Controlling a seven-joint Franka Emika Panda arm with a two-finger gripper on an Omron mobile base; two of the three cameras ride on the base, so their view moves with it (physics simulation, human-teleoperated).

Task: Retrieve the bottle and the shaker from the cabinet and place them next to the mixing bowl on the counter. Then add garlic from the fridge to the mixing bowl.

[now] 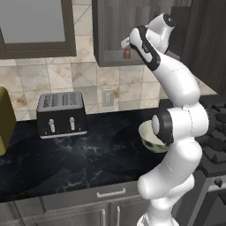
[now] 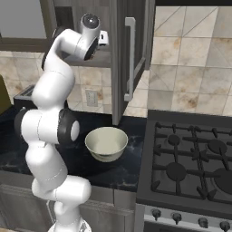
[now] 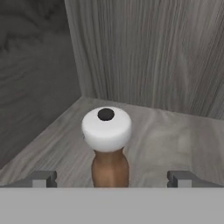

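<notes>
The small brown wooden shaker with a white top [image 3: 106,146] is seen upright on the shelf board of the dark grey wood-grain wall cabinet [image 3: 175,131], near the board's back left corner as the hand view frames it. The two-finger pincer [image 3: 111,178] is held wide, gripping nothing, with one dark fingertip on each side of the shaker's brown body and a clear gap left on both sides. The shaker is centred between the tips and appears just ahead of them, not touched.

In the right base view the round cream-white mixing bowl [image 2: 106,143] is seen on the black marble-look counter [image 2: 122,170], close to the counter's right end beside the stove [image 2: 190,158]. Nothing is set next to the bowl, and the bowl looks empty. No bottle can be made out. The task is judged to be early: the shaker is about to be grasped but not yet lifted; its placement, the bottle and the garlic are left.
</notes>
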